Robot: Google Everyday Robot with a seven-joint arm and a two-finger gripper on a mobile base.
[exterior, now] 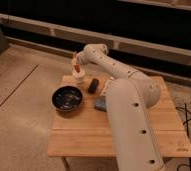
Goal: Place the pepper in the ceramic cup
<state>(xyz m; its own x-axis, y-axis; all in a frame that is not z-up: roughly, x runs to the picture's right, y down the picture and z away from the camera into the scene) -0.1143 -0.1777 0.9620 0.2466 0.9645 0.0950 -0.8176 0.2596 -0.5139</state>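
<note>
Camera view: placing step, pepper being let go over the cup at the table's far left corner.

White arm [124,100] sweeps from the lower foreground up across the wooden table [89,137] and covers much of its middle. Black bowl [67,98] sits left of centre; a dark oblong object [93,85] lies just beside the cup, and a blue-grey block [99,104] shows partly from under the arm. Ceramic cup [79,76] stands upright near the far left corner, beyond the bowl. Gripper [76,63] hangs directly above the cup and is opening to let go of the pepper [75,66], which points down at the cup mouth (whether its tip is inside the rim, cannot tell). Judged next: finish opening so the pepper drops in without tipping the cup.
</note>
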